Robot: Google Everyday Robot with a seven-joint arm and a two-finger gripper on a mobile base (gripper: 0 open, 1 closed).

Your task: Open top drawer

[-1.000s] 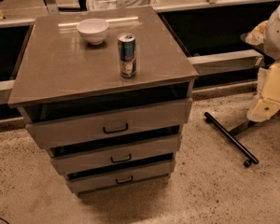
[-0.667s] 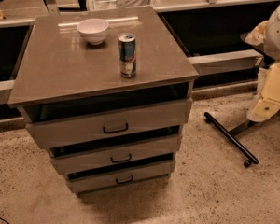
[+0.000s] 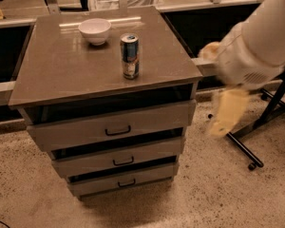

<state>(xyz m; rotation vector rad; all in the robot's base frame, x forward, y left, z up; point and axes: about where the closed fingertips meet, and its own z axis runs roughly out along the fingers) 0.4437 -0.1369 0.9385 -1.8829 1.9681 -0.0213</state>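
Note:
The top drawer [image 3: 109, 126] is the widest grey drawer of the cabinet, with a small black pull handle [image 3: 118, 130] at its centre. It stands slightly out from the cabinet front. Two narrower grey drawers [image 3: 118, 156] sit below it. My arm [image 3: 256, 46] reaches in from the upper right, white and blurred. My gripper [image 3: 225, 115] hangs beside the cabinet's right side, to the right of the top drawer and apart from it.
A white bowl [image 3: 95, 30] and a drink can [image 3: 129, 56] stand on the cabinet top [image 3: 61, 70]. A black stand with wheeled legs [image 3: 256, 141] is on the floor at the right. A rail and dark panels run behind.
My arm and gripper have swung left, from the far right edge toward the cabinet's right side. The drawers, bowl and can have not moved.

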